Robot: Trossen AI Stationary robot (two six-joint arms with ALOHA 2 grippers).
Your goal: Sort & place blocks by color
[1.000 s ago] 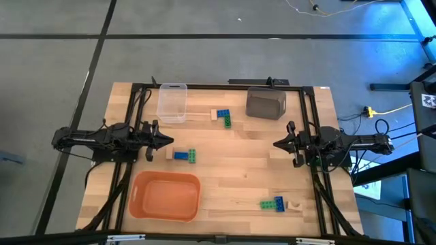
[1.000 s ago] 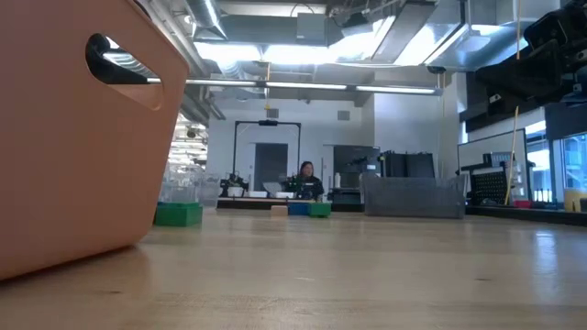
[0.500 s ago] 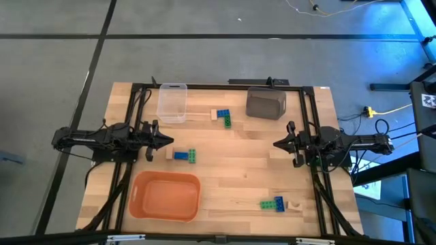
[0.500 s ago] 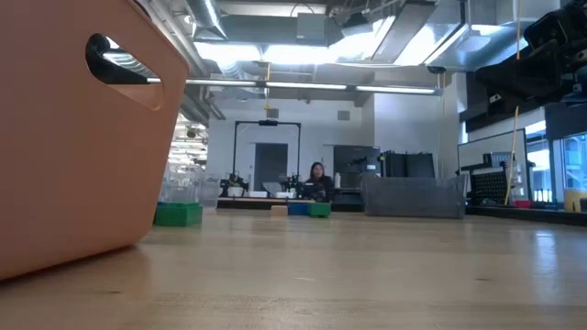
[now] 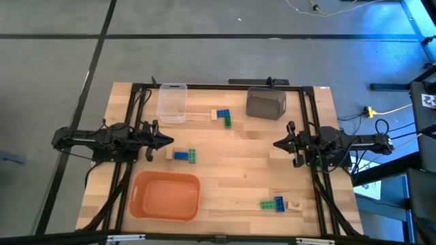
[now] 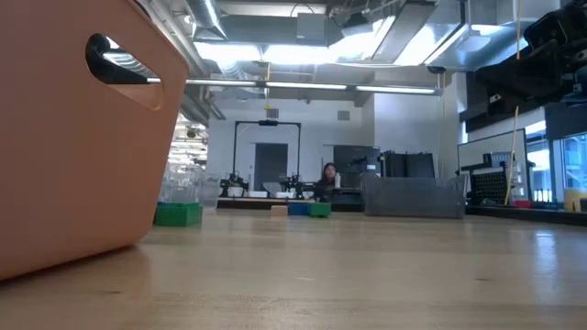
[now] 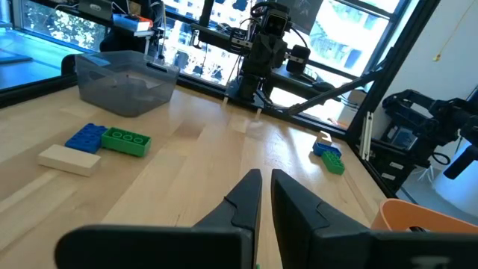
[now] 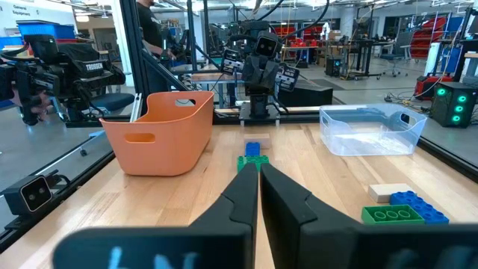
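Sitting against the near worktop (image 5: 231, 173) edge at left: orange bin (image 5: 165, 196); near right edge, green-blue-tan blocks (image 5: 279, 203). Open bare wood across the middle. Left claw (image 5: 169, 141) clenched, empty, just beside a tan-blue-green row (image 5: 181, 156). Right claw (image 5: 277, 144) clenched, empty, well apart from any block. Farther off: tan-blue-green cluster (image 5: 222, 116) between clear bin (image 5: 172, 102) and grey bin (image 5: 265, 103) along the far edge.

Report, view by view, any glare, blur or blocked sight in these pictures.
High view: blue light spills over the floor at top right; the table is evenly lit. Low view: the orange bin fills the left side, with ceiling lights glaring. Left wrist view: bright windows behind. Right wrist view: the near arm body is blurred.
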